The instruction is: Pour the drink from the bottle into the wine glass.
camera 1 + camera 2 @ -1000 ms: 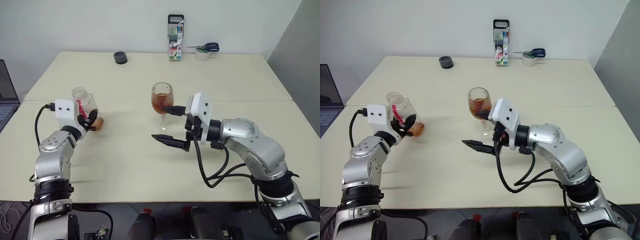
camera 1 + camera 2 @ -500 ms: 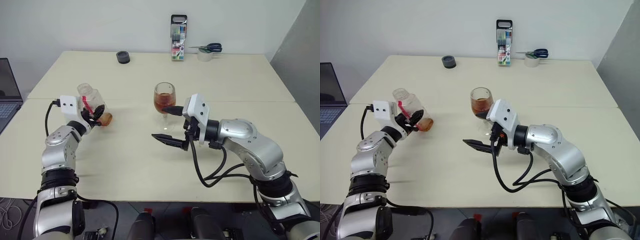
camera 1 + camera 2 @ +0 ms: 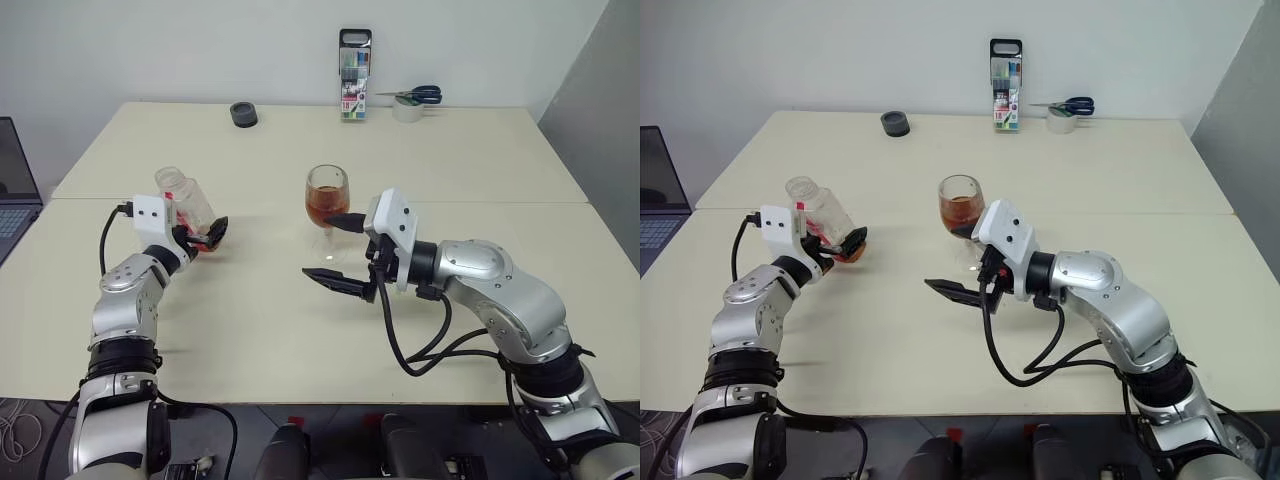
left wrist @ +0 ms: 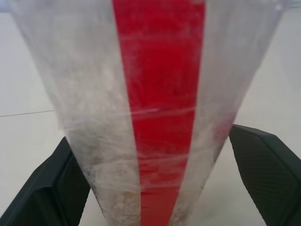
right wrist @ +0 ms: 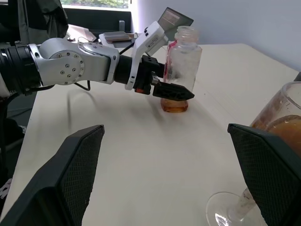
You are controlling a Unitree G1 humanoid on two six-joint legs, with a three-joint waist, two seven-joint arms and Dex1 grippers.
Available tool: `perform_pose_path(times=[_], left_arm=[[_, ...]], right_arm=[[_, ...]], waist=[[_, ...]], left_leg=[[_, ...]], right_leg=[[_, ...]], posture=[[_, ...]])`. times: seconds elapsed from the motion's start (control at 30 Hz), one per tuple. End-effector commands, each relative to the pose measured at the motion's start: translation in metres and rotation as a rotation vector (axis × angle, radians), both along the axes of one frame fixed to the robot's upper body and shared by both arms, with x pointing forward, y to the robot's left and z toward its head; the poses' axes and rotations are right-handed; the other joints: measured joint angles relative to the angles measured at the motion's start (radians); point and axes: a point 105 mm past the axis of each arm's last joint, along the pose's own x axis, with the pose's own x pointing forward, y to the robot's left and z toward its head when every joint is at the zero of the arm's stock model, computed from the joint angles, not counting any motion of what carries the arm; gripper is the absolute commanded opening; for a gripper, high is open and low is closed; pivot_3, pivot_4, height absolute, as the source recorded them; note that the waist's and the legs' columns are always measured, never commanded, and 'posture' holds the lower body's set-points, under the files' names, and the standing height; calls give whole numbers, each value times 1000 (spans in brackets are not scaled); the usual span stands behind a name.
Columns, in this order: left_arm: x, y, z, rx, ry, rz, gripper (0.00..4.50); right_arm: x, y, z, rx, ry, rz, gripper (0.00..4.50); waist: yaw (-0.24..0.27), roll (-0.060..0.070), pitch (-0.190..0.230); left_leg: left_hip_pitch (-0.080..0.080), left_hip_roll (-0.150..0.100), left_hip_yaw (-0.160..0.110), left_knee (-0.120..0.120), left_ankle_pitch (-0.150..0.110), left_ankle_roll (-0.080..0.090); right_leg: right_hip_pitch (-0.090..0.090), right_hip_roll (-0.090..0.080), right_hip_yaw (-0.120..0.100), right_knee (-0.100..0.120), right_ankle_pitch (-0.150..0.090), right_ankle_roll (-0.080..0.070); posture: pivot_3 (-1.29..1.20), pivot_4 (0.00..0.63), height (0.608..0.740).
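Note:
The bottle (image 3: 186, 198), clear plastic with a red label strip and an open mouth, stands on the table at the left with a little amber drink (image 3: 207, 243) in its base. My left gripper (image 3: 200, 238) is open, with one black finger (image 4: 42, 188) on each side of the bottle's lower part. The wine glass (image 3: 326, 193) stands at the middle of the table, its bowl partly filled with the amber drink. My right gripper (image 3: 318, 246) is open wide just in front of the glass, pointing left. The glass (image 5: 277, 122) stands near one finger, not gripped.
A marker case (image 3: 352, 75) stands at the table's far edge, with scissors (image 3: 415, 95) on a tape roll (image 3: 405, 112) to its right and a small black round object (image 3: 242, 115) to its left. A laptop (image 3: 15, 185) lies off the left side.
My left gripper has opened; its fingers now stand apart from the bottle they were shut on. The bottle sits a little further right and more upright. The right arm has kept still.

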Motion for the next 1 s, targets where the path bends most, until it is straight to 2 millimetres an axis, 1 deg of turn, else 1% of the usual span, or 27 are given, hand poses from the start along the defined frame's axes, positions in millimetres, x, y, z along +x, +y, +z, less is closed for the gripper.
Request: perform_pose_path(times=[0.03, 0.17, 0.27, 0.37, 0.5, 0.6, 0.73, 0.8, 0.9, 1.0], left_arm=[[-1, 0, 10, 36, -47, -5, 4478], [-7, 2, 6, 76, -56, 5, 4478], [-17, 7, 1, 97, -67, 30, 4478], [-30, 10, -3, 144, -74, 43, 4478], [-51, 13, -10, 185, -54, 81, 4478], [-67, 12, -17, 199, -40, 126, 4478], [-82, 7, -22, 190, -45, 169, 4478], [-85, 6, -24, 187, -45, 180, 4478], [-87, 3, -26, 190, -50, 182, 4478], [-88, -1, -25, 179, -65, 171, 4478]], right_arm=[[-5, 1, 9, 21, -44, 11, 4500], [-3, -2, 0, 26, -40, -7, 4500], [4, -11, -12, 70, -53, -80, 4500], [6, -18, -25, 140, -56, -158, 4500], [3, -36, -50, 216, -18, -285, 4500], [4, -58, -66, 252, -15, -443, 4500], [16, -96, -73, 373, -28, -737, 4500], [19, -107, -76, 412, -29, -821, 4500], [21, -112, -78, 415, -48, -866, 4500], [23, -113, -81, 408, -54, -872, 4500]], waist=[[0, 0, 0], [-1, 0, 0], [-1, 0, 0], [-1, 0, 0], [0, 0, 0], [2, 0, 0], [9, 0, 0], [11, 0, 0], [11, 0, 0], [11, 0, 0]], left_leg=[[0, 0, 0, 0, 0, 0], [0, 0, 0, 0, 0, 0], [0, 0, 0, -1, 0, 0], [0, 0, 0, -1, 0, 0], [0, 1, 0, -2, 0, 0], [0, 1, 1, -2, -1, 1], [1, 1, 1, -2, -1, 1], [1, 2, 1, -2, -1, 1], [2, 2, 2, -2, -1, 1], [2, 2, 3, -3, -1, 1]], right_leg=[[0, 0, 0, 0, 0, 0], [0, 0, 0, 0, 0, 0], [0, 0, 0, -1, 0, 0], [0, 0, 0, -2, 0, 0], [0, 0, 1, -2, 0, 0], [0, -1, 1, -2, 0, 0], [1, 0, 1, -2, 0, 0], [1, 0, 1, -2, 0, 0], [1, 1, 2, -2, 0, 0], [1, 1, 2, -2, 0, 0]], posture=[[0, 150, 740], [0, 150, 740], [0, 150, 740], [0, 150, 740], [0, 150, 740], [0, 150, 740], [0, 150, 740], [0, 150, 740], [0, 150, 740], [0, 150, 740]])
